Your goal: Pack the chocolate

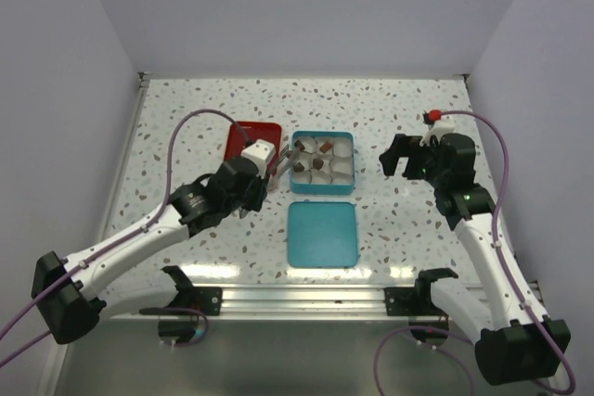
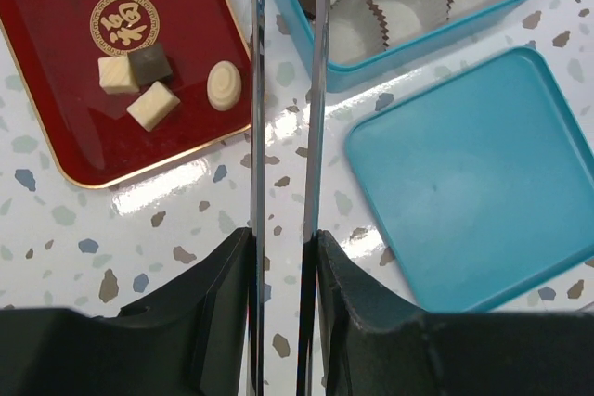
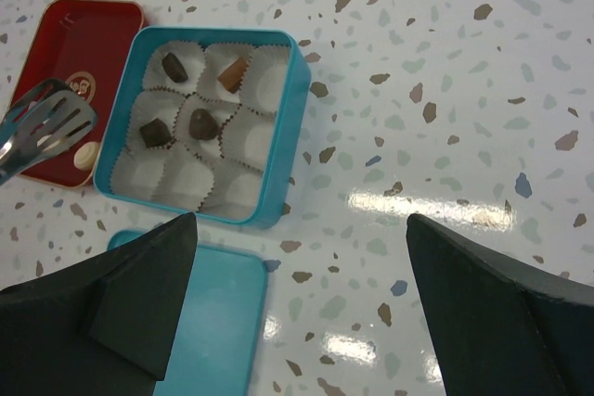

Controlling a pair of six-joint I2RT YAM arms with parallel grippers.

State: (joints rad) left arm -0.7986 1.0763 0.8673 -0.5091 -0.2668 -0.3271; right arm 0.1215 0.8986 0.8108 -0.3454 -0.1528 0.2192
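Four pieces of chocolate (image 3: 202,122) sit in white paper cups (image 3: 176,178) inside the open teal tin (image 3: 295,99). Four more, three cream and one dark, lie on the red tray (image 2: 56,6) just left of it. The left gripper (image 2: 283,234) is clamped on metal tongs (image 2: 257,90). Their tips reach the tin's left edge, and what looks like a dark piece sits between them. The tin's lid (image 1: 322,234) lies on the speckled table (image 1: 186,108), nearer the arms. The right gripper (image 1: 401,157) hangs spread wide to the right of the tin, grasping nothing.

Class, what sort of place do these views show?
Probably a lab robot test cell: plain white walls enclose a speckled table, with left arm and right arm bolted to a metal rail.
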